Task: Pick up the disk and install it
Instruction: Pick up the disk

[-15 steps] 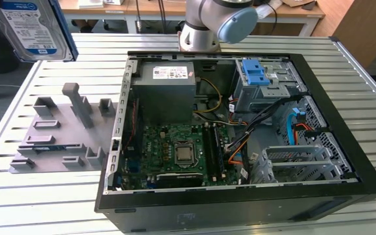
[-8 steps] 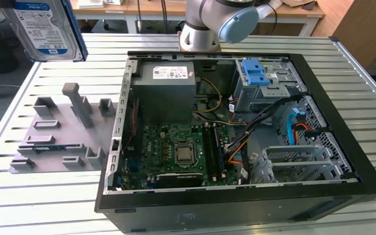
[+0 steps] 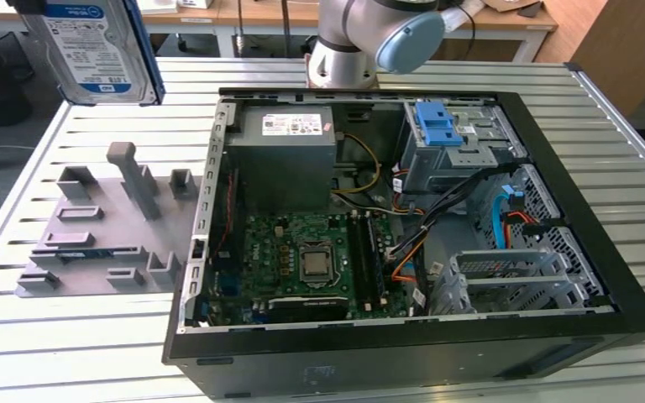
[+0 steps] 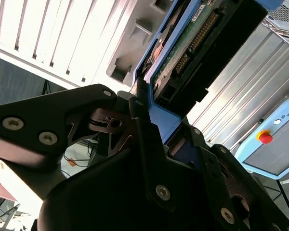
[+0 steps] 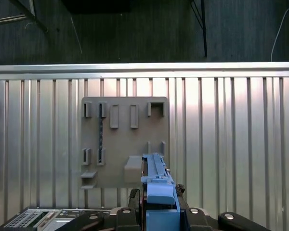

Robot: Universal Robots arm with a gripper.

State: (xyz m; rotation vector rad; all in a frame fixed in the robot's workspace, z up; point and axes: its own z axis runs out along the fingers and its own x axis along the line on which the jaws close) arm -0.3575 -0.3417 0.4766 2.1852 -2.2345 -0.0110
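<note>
The disk [image 3: 87, 50], a silver hard drive with a white-and-blue label and a blue carrier frame, hangs upright in the air at the exterior view's far left, above the table's back edge. In the second wrist view my gripper [image 4: 156, 113] is shut on the blue frame, and the disk's [image 4: 192, 43] green circuit board faces the camera. In the first wrist view the disk [image 5: 158, 185] shows edge-on between the gripper's [image 5: 159, 214] black fingers, high over the grey fixture plate [image 5: 125, 139].
The open computer case [image 3: 412, 344] lies on the slatted metal table [image 3: 31, 353]. Inside are the grey power-supply box [image 3: 289, 159], the motherboard [image 3: 300, 260], a blue-latched drive cage [image 3: 440, 126] and a metal bay [image 3: 513, 277]. The grey fixture [image 3: 98, 227] lies beside the case.
</note>
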